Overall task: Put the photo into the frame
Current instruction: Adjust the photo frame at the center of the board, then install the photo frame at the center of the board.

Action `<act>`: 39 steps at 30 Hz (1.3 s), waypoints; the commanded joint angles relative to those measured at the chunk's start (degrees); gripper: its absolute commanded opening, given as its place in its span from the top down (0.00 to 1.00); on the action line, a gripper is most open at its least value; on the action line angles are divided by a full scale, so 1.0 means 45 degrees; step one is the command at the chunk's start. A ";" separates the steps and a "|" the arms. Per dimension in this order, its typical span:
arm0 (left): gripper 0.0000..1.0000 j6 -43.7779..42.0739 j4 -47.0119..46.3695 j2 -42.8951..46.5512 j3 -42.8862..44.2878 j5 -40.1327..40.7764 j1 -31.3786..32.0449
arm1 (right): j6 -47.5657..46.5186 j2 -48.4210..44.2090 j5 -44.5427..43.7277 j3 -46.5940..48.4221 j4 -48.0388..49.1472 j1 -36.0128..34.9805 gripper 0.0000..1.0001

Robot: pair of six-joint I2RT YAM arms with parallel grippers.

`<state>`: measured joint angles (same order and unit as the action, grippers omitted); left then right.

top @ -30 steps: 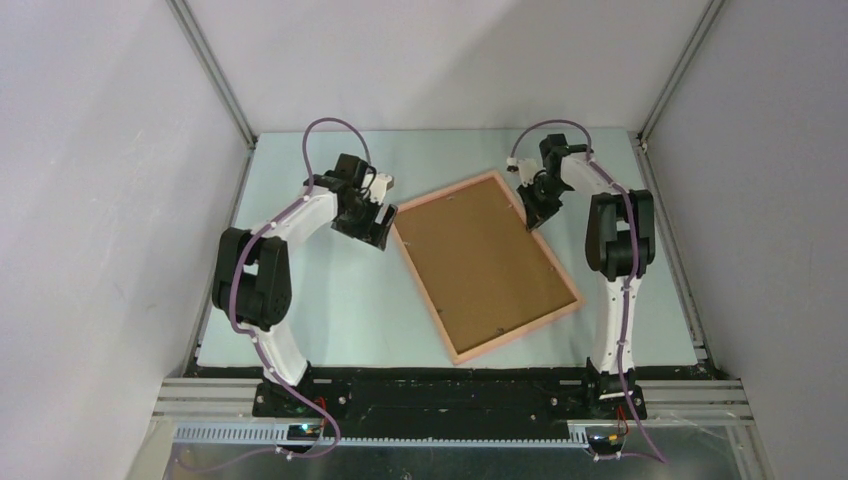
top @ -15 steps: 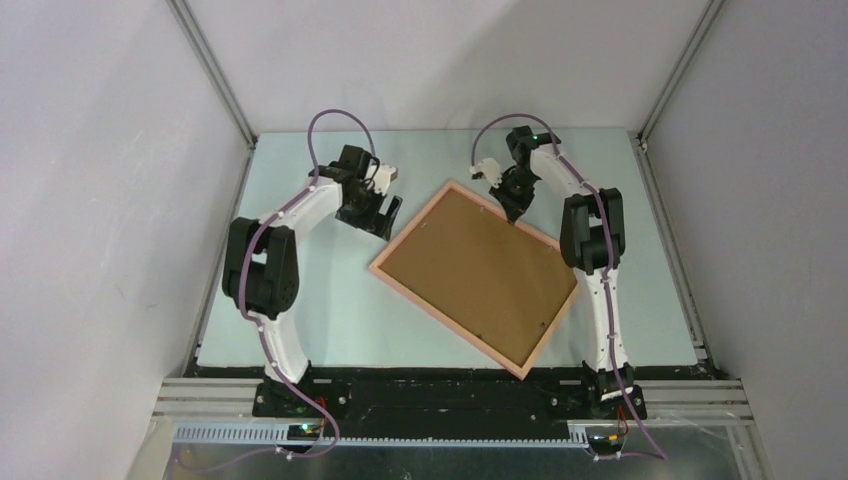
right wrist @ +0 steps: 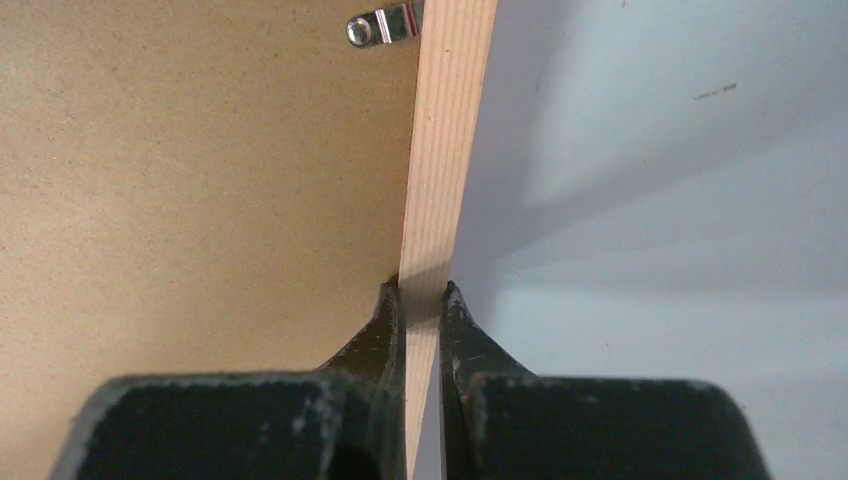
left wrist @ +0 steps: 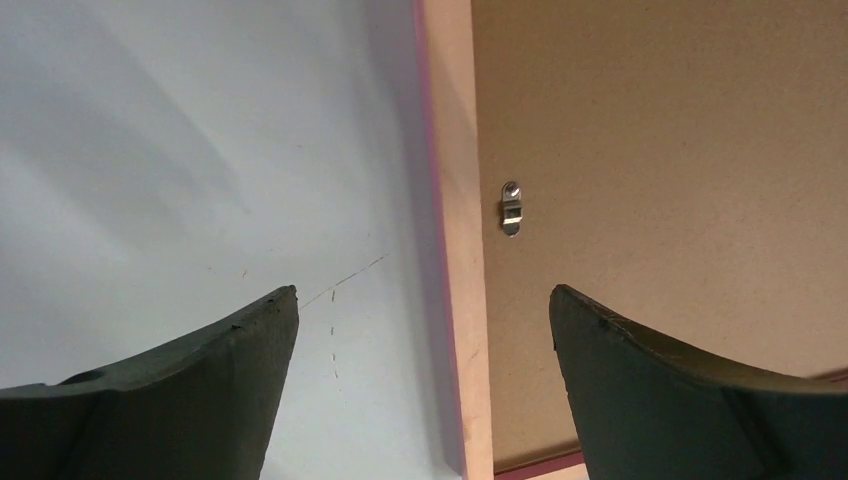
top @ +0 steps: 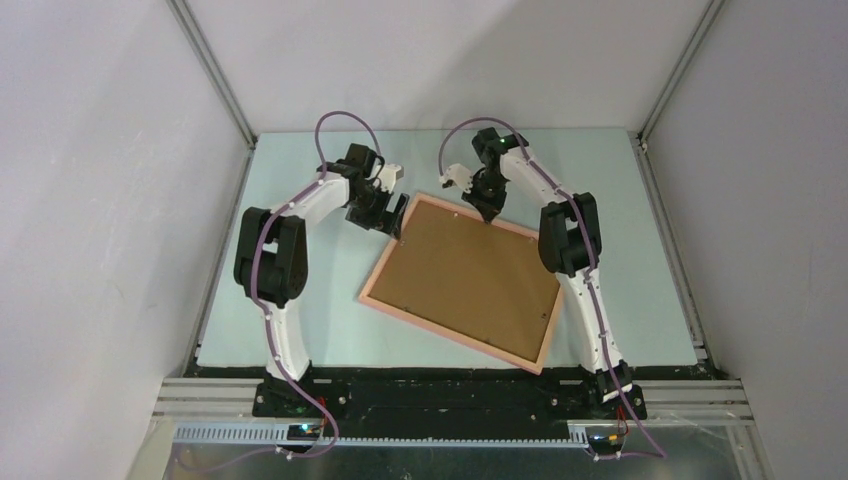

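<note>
Your right gripper (right wrist: 422, 292) is pinching the picture frame (right wrist: 447, 140) (backing board (right wrist: 200, 180) leftward). Your left gripper (left wrist: 422, 300) is gaping wide over its edge.

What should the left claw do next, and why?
Probably close the open left claw on the frame, whose rail it straddles, to steady it: the right claw pinches the far rail, and a clip holds the backing board in.
</note>
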<state>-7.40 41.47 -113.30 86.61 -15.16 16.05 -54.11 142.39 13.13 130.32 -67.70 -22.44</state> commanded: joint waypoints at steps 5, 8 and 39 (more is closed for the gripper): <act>0.05 0.0169 0.0214 0.0139 -0.0115 -0.0567 0.0121 | -0.0040 0.0377 0.0757 0.0063 0.1664 -0.0587 1.00; 0.07 0.0064 0.0227 0.0142 -0.0248 -0.0304 0.0246 | 0.0283 0.0199 0.0904 -0.0296 0.1976 -0.0617 1.00; 0.41 0.0603 0.0194 -0.1625 0.1261 0.1721 0.1161 | 0.1219 -0.0459 0.1265 -0.1616 0.2740 -0.0499 1.00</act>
<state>-4.97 42.76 -120.42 90.89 -9.10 20.67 -49.76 139.50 15.05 124.64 -60.99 -23.51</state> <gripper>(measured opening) 0.610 0.077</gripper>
